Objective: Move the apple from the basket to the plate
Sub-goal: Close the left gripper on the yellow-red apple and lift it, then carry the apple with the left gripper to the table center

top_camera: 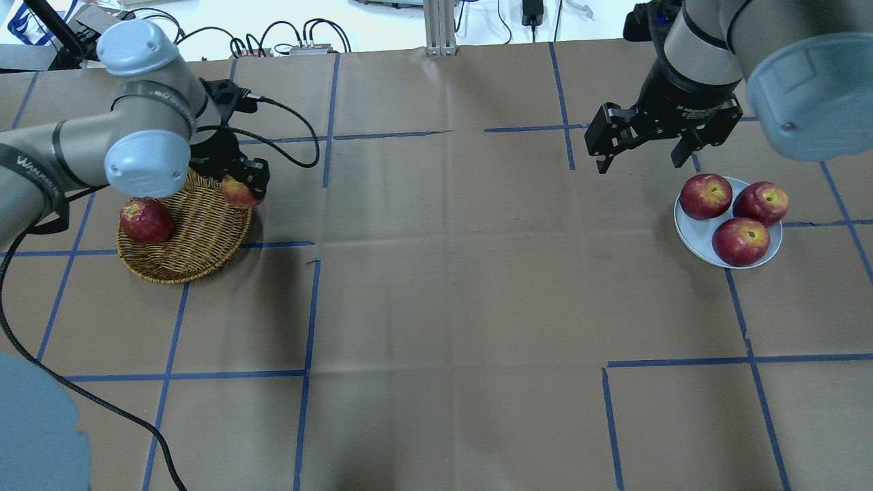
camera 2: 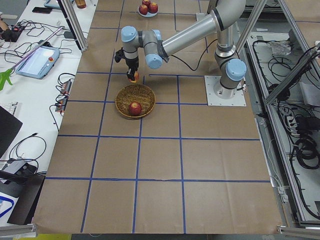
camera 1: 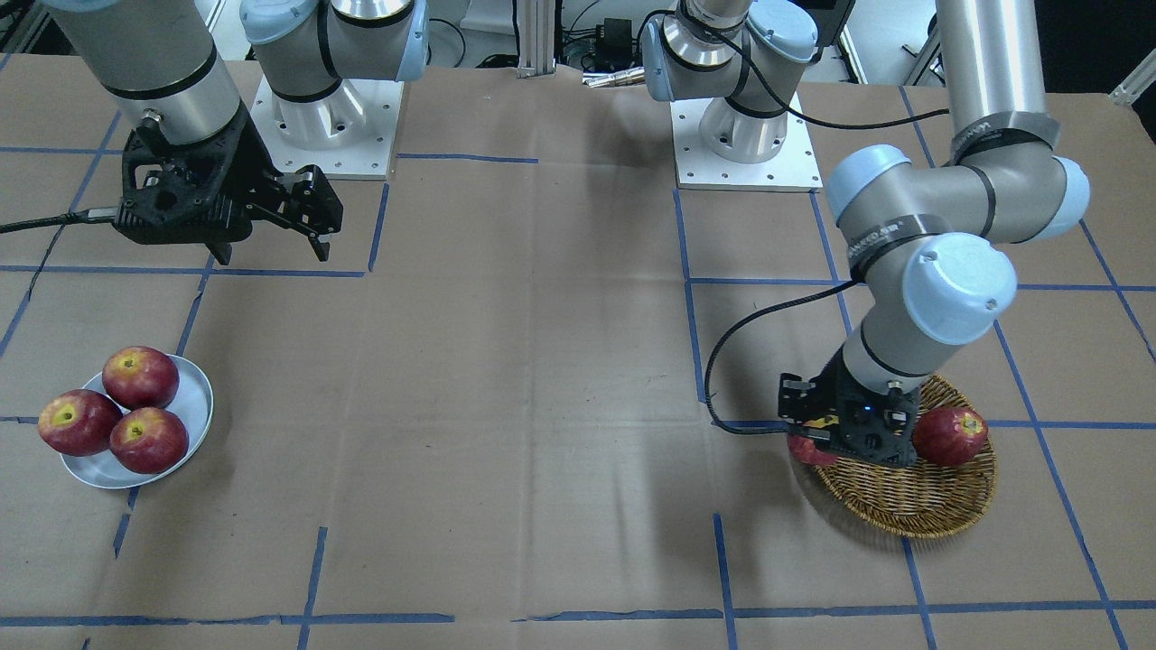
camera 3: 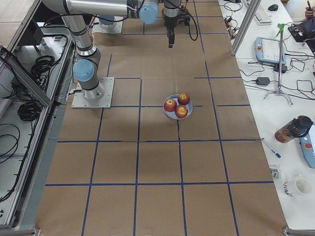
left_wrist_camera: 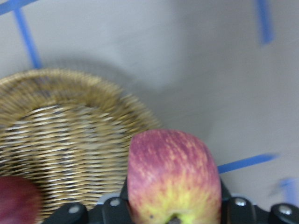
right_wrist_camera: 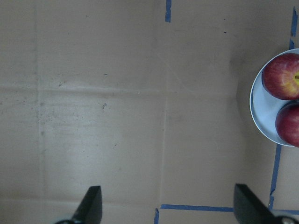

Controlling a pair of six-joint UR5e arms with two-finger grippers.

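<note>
Overhead exterior: grips the apple (top_camera: 234,193) in the left hand (top_camera: 244,189) over the basket (top_camera: 198,256) edge; holds the right hand (top_camera: 640,162) wide open, empty, above the worktop (top_camera: 443,273) near the plate (top_camera: 692,235).

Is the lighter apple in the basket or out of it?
Out. The left pincer holds the apple lifted at the basket's rim, clear of the weave.

Robot lab: 2 arms (camera 1: 939,217), taped table (camera 1: 542,406), cables (camera 2: 302,150).
</note>
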